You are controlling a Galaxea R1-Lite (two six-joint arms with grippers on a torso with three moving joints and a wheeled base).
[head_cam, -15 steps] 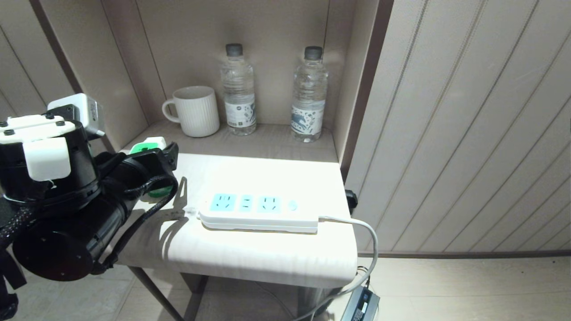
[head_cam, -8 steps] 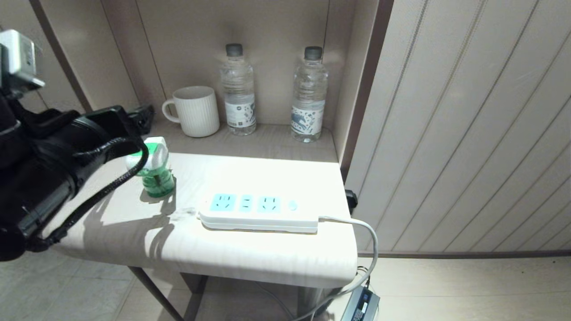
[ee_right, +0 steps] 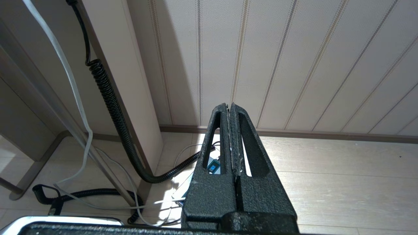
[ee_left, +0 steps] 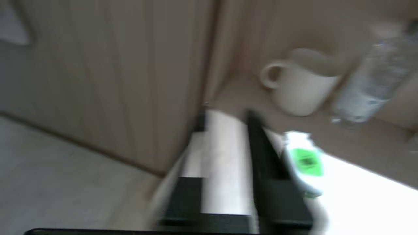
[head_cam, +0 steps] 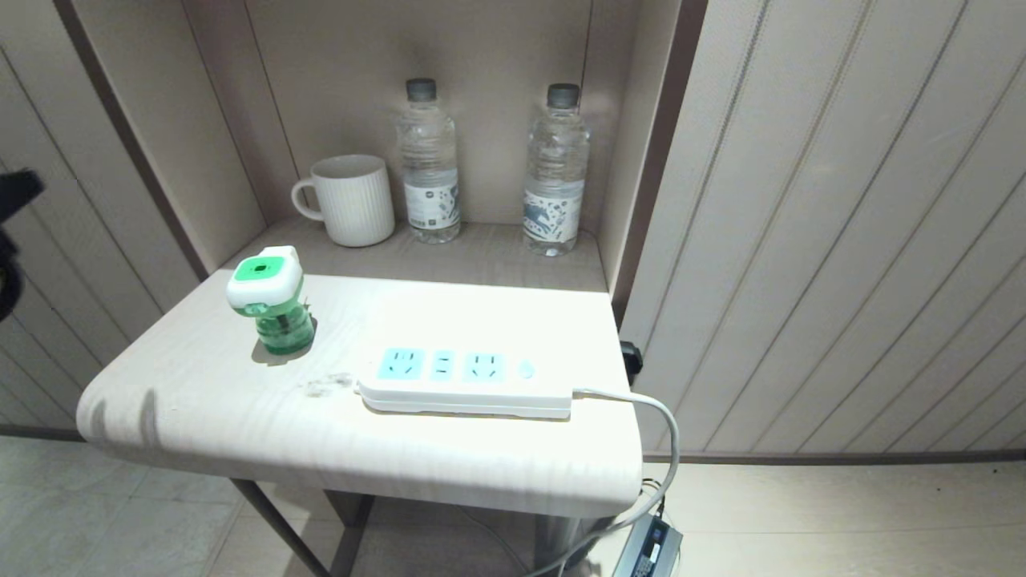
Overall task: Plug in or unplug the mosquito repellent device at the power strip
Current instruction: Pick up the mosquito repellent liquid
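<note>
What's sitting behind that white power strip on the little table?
Behind the power strip, in the alcove, stand a white mug and two water bottles. Nothing hides them; the mug's inside is only partly visible.

The mosquito repellent device (head_cam: 268, 300) stands upright on my left part of the tabletop (head_cam: 200, 409), unplugged: a small see-through green bottle under a squarish white head with a green top. Well apart to its right, the power strip (head_cam: 465, 383) lies flat, white with light blue sockets in a row, all empty, a round button and a white cable (head_cam: 657, 433) running off the right edge.
</note>
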